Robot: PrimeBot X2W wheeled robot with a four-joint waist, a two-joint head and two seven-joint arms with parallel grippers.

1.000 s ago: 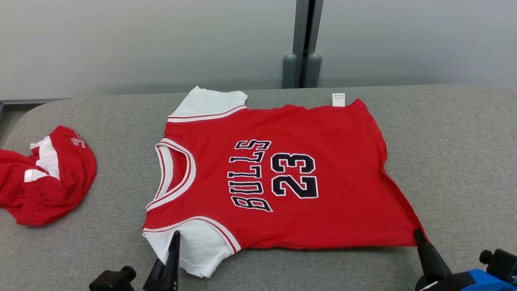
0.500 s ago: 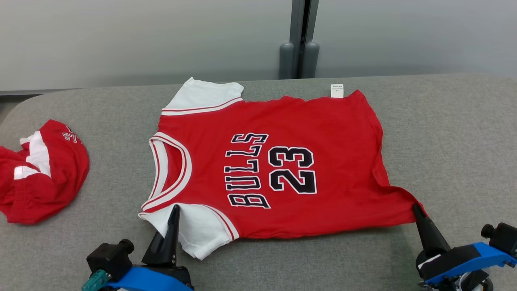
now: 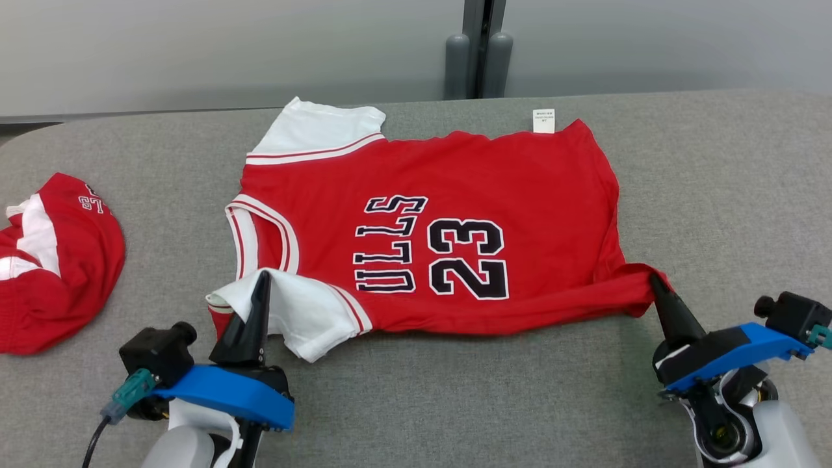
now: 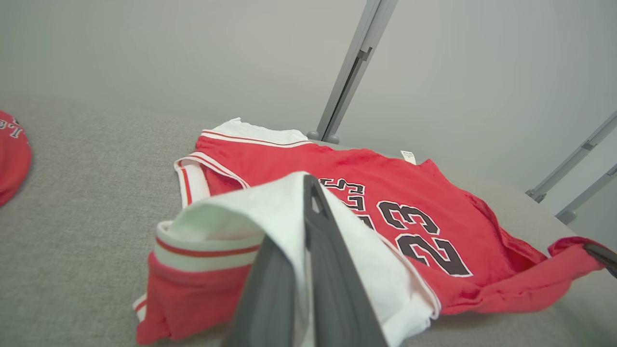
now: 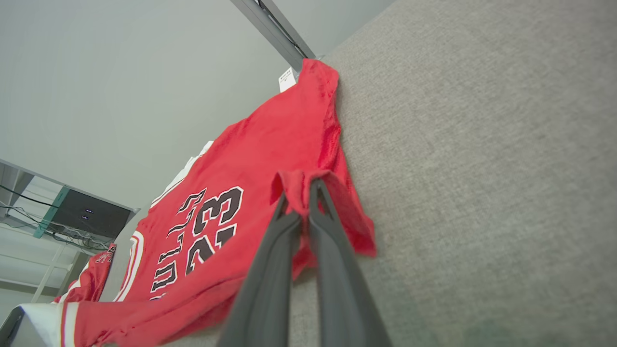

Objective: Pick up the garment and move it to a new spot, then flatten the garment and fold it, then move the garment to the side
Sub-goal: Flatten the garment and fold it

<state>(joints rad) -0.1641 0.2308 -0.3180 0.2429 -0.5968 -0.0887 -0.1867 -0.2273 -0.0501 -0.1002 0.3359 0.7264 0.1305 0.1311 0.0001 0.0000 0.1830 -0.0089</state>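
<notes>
Your left gripper [image 3: 262,278] is clamping, jaws closed, the near white sleeve [image 3: 305,312] of the red-and-white fabric jersey [image 3: 520,195]. Your right gripper [image 3: 654,281], likewise closed, is pinching its near hem corner. Jersey is lying mid-table on the grey fabric tabletop [image 3: 715,162].

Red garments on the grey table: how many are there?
2. The jersey lies spread across the middle of the table, left gripper and right gripper pinching its near corners. A crumpled red garment lies at the table's left end, partly out of frame.
</notes>
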